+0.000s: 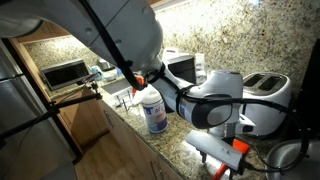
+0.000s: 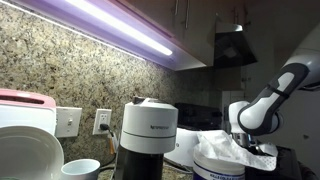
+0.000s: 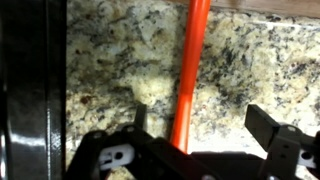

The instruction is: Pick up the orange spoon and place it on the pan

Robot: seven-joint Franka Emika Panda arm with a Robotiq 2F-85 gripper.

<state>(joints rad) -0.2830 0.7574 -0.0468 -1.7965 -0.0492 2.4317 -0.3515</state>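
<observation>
— Gripper [image 3: 200, 128] state?
— Spread wide, one finger either side of the slim red-orange spoon [image 3: 186, 80], apart from it. It lies straight on the speckled granite counter [image 3: 260, 70].
— Room?
— Bare stone one side; opposite, close by, probably the straight edge of the glossy black stove.

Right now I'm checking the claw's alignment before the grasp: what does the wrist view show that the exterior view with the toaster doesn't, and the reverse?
Only the wrist view: the straight handle of the orange spoon lying between the fingers of the open claw, not yet gripped, and a dark edge at the left, possibly the stove.
Only the exterior view: the white toaster, a white bottle, a microwave and the arm.
Both: the granite counter and the spoon, which is only a small orange patch in the exterior view.
</observation>
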